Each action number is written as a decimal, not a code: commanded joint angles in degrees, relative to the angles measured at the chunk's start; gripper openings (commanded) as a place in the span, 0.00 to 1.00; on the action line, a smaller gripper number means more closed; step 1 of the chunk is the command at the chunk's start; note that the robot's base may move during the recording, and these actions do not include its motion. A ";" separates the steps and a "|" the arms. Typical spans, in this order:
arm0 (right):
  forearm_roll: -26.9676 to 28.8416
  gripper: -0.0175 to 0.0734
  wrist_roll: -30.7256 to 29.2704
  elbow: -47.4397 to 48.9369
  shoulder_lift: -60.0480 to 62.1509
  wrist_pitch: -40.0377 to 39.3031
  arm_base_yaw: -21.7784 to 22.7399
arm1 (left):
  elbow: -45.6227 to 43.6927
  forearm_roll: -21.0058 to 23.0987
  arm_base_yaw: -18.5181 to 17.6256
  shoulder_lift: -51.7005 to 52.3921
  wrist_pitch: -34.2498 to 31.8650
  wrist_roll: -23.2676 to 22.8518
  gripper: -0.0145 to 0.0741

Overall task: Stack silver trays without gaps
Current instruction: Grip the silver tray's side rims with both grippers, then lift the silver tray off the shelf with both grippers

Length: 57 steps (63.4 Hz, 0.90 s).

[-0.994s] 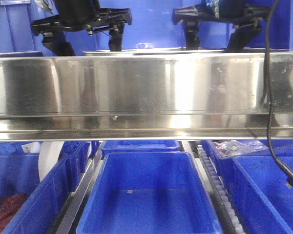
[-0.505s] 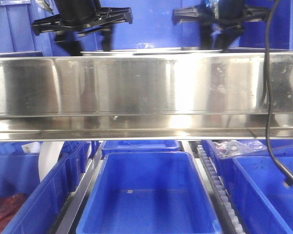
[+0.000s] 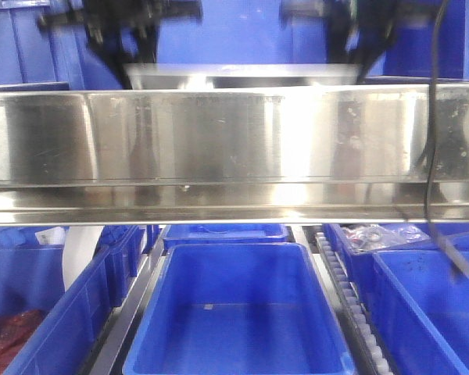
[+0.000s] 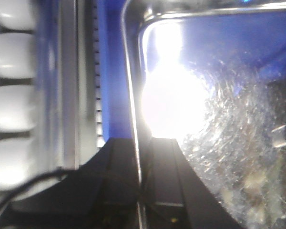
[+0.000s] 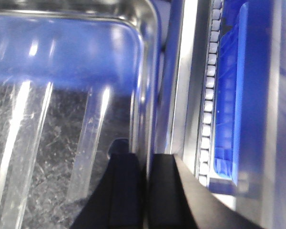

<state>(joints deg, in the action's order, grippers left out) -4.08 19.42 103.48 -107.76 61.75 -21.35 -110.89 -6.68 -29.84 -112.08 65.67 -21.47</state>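
Observation:
A silver tray [image 3: 242, 76] shows just above the steel rail in the front view, blurred, held at both ends. My left gripper [image 3: 133, 47] is shut on its left rim. In the left wrist view the fingers [image 4: 162, 162] clamp the thin rim, one inside and one outside the tray [image 4: 219, 119], whose scratched floor glares with light. My right gripper [image 3: 352, 51] is shut on the right rim. In the right wrist view that gripper [image 5: 147, 162] pinches the wall of the tray [image 5: 62, 119] near its rounded corner.
A long brushed-steel shelf rail [image 3: 234, 148] hides the tray's lower part from the front. Blue bins [image 3: 238, 312] sit below it. White roller tracks [image 4: 9, 95] run beside the tray, a blue bin [image 5: 229, 95] lies to its right, and a black cable [image 3: 434, 156] hangs at right.
Both grippers went from open to shut on the tray's rims. The tray has risen and shows higher above the rail than before.

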 commanded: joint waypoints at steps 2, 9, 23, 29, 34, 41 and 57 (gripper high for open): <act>-1.97 0.25 -1.21 2.00 8.28 -1.40 -0.55 | -2.44 -3.94 -1.88 7.86 2.54 2.27 0.11; -1.97 0.25 -1.15 1.95 12.47 0.57 -1.74 | -2.44 -5.68 -3.95 11.23 4.57 2.27 0.11; -8.22 0.25 4.10 -4.86 23.42 1.89 -7.86 | 1.27 -8.57 -8.33 17.68 9.10 2.40 0.11; -10.50 0.25 7.02 -9.85 27.58 1.83 -10.36 | 5.68 -8.57 -10.31 21.29 8.16 2.40 0.11; -10.44 0.25 7.97 -14.03 30.69 1.98 -11.83 | 10.17 -8.57 -11.97 24.14 7.24 1.79 0.11; -10.44 0.25 9.05 -19.33 33.81 2.11 -13.89 | 16.51 -8.57 -14.21 28.11 6.24 0.51 0.11; -10.40 0.25 11.67 -24.06 36.45 3.31 -18.42 | 27.07 -8.48 -18.46 34.71 6.64 -2.76 0.11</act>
<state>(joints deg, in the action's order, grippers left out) -11.39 32.38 77.75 -73.84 68.18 -38.44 -84.87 -12.68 -46.45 -81.19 70.05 -26.15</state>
